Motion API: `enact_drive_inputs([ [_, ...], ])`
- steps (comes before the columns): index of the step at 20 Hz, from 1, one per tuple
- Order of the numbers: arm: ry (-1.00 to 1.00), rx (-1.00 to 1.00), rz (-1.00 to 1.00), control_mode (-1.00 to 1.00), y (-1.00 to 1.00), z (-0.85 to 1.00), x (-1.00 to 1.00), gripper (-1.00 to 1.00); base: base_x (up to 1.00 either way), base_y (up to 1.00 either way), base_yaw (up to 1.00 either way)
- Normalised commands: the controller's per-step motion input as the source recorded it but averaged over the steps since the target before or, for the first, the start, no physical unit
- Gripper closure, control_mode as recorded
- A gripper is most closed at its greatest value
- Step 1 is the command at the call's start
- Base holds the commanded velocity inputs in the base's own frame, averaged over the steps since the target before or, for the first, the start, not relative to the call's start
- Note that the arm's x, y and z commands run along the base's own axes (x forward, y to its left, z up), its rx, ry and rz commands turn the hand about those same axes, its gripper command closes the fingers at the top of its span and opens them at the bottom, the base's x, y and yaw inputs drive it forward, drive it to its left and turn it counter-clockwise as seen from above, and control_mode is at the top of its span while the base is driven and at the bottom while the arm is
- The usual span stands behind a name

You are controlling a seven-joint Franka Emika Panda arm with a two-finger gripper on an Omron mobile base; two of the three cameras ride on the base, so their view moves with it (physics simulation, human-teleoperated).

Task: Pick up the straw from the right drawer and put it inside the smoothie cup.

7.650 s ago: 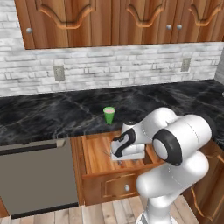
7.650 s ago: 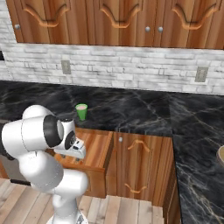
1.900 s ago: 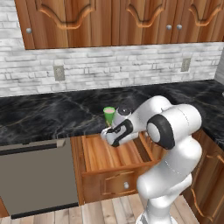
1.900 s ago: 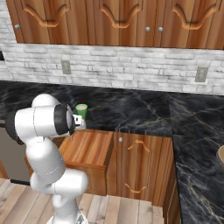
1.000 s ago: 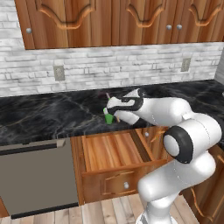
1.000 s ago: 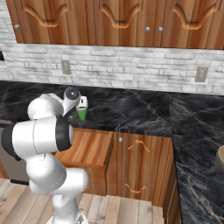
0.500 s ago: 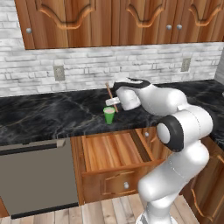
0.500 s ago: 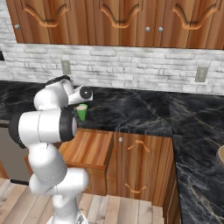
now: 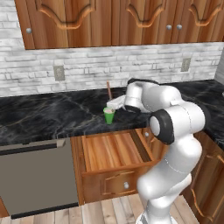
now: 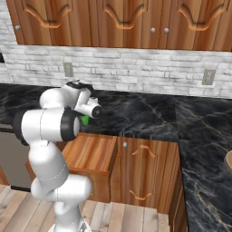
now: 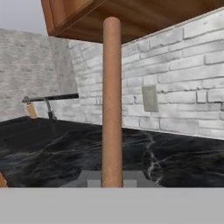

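The smoothie cup is small and green, and it stands on the black counter just behind the open right drawer. My gripper hovers right above the cup's rim, shut on the straw. The brownish-tan straw rises nearly upright out of the gripper. Whether its lower end reaches into the cup I cannot tell. In the hand view the straw runs straight up from my gripper. In the right base view my arm covers most of the cup, and the drawer shows its bare wood bottom.
The black marble counter runs left and right under a white brick wall with an outlet. Wooden upper cabinets hang close above the straw. A grey dishwasher front is left of the drawer. A faucet stands far along the counter.
Over the last second my hand has lifted the straw from beside the cup to just above it and turned it nearly upright. The elbow has risen slightly. The cup has stayed put.
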Motion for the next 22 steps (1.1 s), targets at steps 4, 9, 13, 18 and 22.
enact_drive_inputs([
  [4, 0.00, 0.02, 0.07, -1.00, 0.00, 0.05, 0.17, 1.00, 0.00, 0.00, 0.00],
  [9, 0.01, 0.00, 0.01, -1.00, -0.01, 0.12, 0.30, 1.00, 0.00, 0.00, 0.00],
  [13, 0.00, 0.00, 0.04, -1.00, 0.00, 0.06, 0.32, 1.00, 0.00, 0.00, 0.00],
  [18, 0.00, 0.00, 0.05, -1.00, 0.00, 0.00, 0.32, 1.00, 0.00, 0.00, 0.00],
  [22, 0.00, 0.00, 0.06, -1.00, 0.00, -0.06, 0.27, 1.00, 0.00, 0.00, 0.00],
])
